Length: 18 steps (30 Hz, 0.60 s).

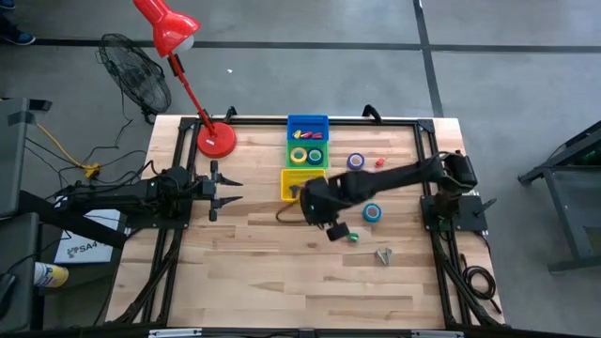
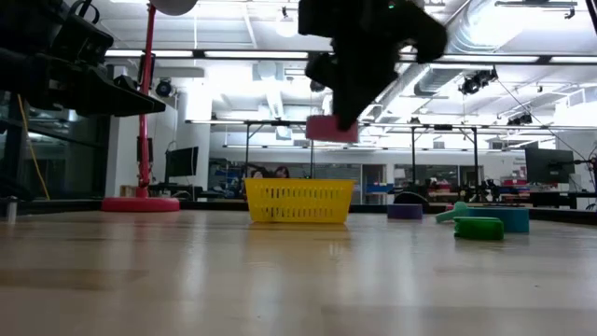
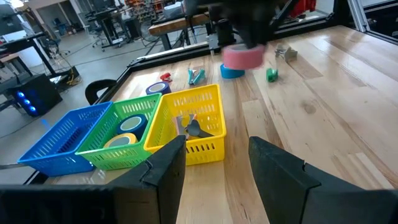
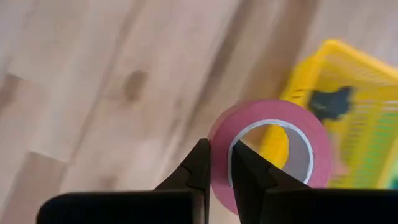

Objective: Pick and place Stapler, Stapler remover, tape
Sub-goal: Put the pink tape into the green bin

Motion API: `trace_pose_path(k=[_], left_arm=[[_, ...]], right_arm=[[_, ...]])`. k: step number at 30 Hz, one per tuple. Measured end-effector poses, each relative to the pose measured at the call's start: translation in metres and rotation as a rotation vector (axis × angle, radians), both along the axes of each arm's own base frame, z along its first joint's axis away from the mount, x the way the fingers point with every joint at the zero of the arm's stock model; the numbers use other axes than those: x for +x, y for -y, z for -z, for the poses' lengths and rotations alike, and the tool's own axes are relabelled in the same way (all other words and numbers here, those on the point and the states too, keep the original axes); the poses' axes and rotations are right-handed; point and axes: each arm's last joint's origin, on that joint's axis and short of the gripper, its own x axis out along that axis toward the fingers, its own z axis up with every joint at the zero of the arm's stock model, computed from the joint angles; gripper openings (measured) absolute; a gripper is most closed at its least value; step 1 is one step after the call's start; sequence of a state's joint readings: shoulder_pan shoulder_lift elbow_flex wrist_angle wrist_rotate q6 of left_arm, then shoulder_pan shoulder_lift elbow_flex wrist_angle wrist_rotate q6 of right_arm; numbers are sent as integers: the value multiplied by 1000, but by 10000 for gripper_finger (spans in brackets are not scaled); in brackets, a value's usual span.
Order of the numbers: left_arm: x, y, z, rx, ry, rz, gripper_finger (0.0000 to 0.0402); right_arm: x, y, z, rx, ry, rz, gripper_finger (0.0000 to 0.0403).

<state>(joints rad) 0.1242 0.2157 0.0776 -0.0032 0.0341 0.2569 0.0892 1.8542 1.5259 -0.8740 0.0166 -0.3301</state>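
Right wrist view showed the right gripper (image 4: 219, 163) pinching the wall of a pink tape roll (image 4: 273, 149), one finger inside the ring, one outside. The roll hung in the air just beside the yellow basket (image 1: 302, 184), on its side away from the green basket (image 1: 307, 153), where a yellow and a blue roll already lay. To place it well, I judged the arm should carry the roll clear over the yellow basket's rim, stop above the green basket, descend low, then release so it cannot bounce out. The left gripper (image 1: 228, 190) waited well apart from the yellow basket, fingers spread, empty.
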Motion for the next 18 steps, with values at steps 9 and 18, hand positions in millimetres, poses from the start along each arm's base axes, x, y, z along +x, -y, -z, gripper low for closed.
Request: trace_pose_path(k=[9,18], left_arm=[[0,0,0,0,0,0,172],[0,0,0,0,0,0,172]], right_arm=[[6,68,-16,-30,59,160,30],[4,126,-25,53,121,512,31]])
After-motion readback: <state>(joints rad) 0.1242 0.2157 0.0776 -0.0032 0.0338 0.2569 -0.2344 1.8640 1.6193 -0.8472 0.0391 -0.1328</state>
